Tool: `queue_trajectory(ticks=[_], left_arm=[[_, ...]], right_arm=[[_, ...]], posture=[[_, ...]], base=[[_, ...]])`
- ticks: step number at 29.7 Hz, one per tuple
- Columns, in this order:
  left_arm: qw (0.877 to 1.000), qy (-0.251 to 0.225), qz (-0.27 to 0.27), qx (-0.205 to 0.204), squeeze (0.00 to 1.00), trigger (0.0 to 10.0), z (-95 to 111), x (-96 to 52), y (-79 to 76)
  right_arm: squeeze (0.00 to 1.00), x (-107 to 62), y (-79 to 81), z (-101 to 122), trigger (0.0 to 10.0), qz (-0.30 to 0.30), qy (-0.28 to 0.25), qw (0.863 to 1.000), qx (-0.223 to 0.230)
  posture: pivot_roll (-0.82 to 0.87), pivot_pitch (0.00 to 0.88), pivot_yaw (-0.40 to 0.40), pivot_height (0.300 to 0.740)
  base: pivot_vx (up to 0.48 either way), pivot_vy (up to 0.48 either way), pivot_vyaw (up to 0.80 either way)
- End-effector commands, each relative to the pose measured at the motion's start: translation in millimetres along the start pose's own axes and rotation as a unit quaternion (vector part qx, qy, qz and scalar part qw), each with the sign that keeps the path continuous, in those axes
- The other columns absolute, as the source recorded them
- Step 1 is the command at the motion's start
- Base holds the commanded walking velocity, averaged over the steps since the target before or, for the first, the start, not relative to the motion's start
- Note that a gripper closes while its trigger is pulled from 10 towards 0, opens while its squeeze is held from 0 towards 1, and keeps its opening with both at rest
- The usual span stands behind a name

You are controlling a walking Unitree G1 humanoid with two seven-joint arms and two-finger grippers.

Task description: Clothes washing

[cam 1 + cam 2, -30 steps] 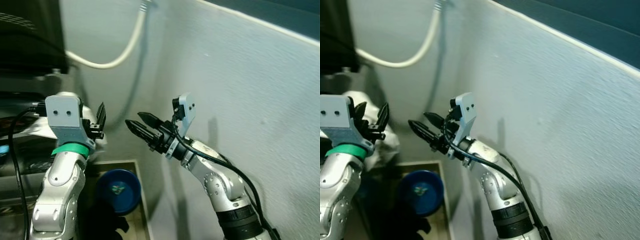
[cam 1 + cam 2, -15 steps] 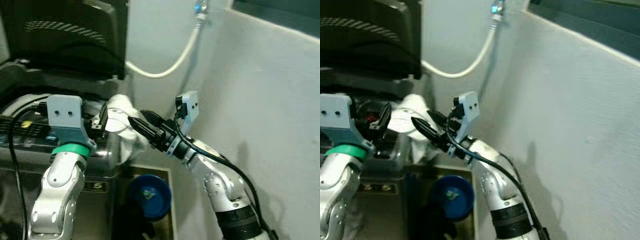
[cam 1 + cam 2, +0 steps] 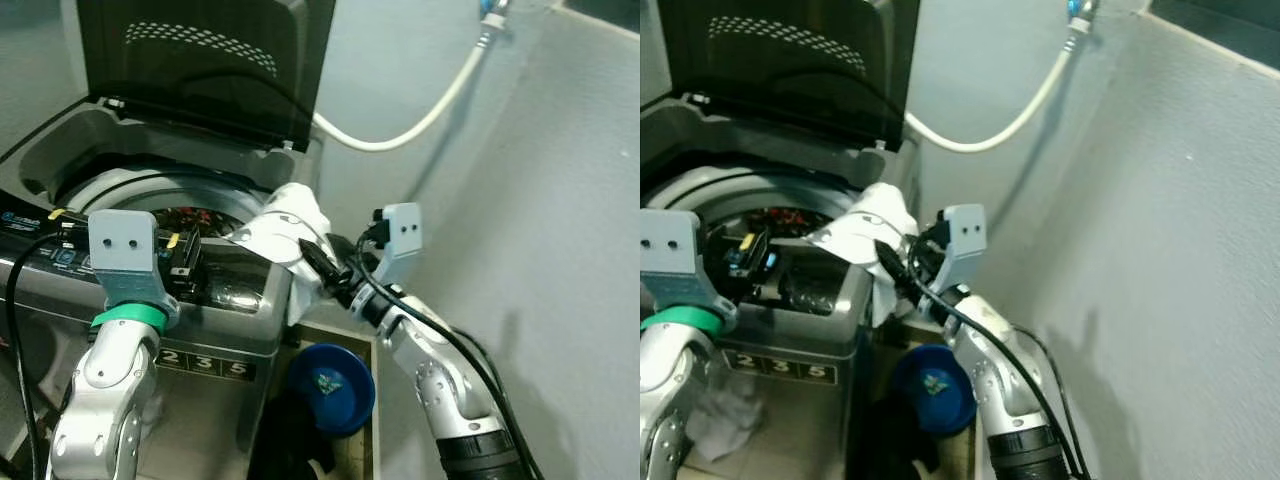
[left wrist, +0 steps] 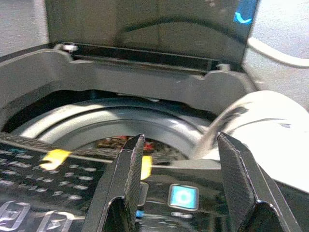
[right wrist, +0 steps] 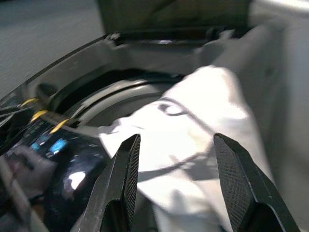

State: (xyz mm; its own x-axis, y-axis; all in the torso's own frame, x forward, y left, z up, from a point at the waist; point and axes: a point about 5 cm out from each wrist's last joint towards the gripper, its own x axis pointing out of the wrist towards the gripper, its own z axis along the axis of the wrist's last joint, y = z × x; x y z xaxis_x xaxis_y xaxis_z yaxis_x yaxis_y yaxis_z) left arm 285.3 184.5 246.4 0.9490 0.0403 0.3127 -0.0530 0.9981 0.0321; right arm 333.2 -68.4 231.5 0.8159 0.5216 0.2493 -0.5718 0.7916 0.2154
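So there's a top-loading washing machine [image 3: 150, 190] on the left with its dark lid [image 3: 200, 65] flipped up, and you can see some clothes down in the drum [image 3: 185, 215]. A white garment [image 3: 290, 225] is draped over the machine's right front corner, hanging down the side a bit. The right gripper [image 3: 318, 262] is right up against that garment, and from the right wrist view its fingers [image 5: 123, 179] are spread apart with the cloth sitting in front of them, not pinched. The left gripper [image 3: 187, 262] hovers over the front control panel [image 3: 60, 255], fingers [image 4: 130, 179] apart too, nothing between them. A white hose [image 3: 420, 110] loops along the wall behind. On the floor between the machine and the wall sits a blue bowl [image 3: 330, 385].
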Motion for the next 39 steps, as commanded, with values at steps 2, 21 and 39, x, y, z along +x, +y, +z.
queue_trajectory(ticks=[2, 21, 39], left_arm=[[1.0, 0.005, -0.016, -0.002, 0.0, 10.0, -1.8, 1.8, -5.7], [1.0, -0.005, -0.025, -0.01, 0.0, 10.0, 3.4, 2.4, -6.2], [1.0, -0.005, -0.026, -0.001, 0.0, 10.0, 4.2, 3.9, -1.9]], right_arm=[[0.0, -3.5, -6.7, 3.2, 10.0, -0.023, -0.01, 1.0, -0.001], [0.0, -3.5, -0.6, 6.3, 10.0, -0.014, -0.019, 1.0, 0.011], [0.0, -3.4, 1.7, 2.3, 10.0, -0.011, -0.017, 1.0, 0.02]], posture=[[0.02, 0.04, -0.084, 0.74], [0.02, 0.043, -0.095, 0.74], [0.03, 0.027, -0.091, 0.74]], base=[[0.0, 0.0, -0.32], [0.0, 0.068, -0.2], [0.0, 0.338, 0.0]])
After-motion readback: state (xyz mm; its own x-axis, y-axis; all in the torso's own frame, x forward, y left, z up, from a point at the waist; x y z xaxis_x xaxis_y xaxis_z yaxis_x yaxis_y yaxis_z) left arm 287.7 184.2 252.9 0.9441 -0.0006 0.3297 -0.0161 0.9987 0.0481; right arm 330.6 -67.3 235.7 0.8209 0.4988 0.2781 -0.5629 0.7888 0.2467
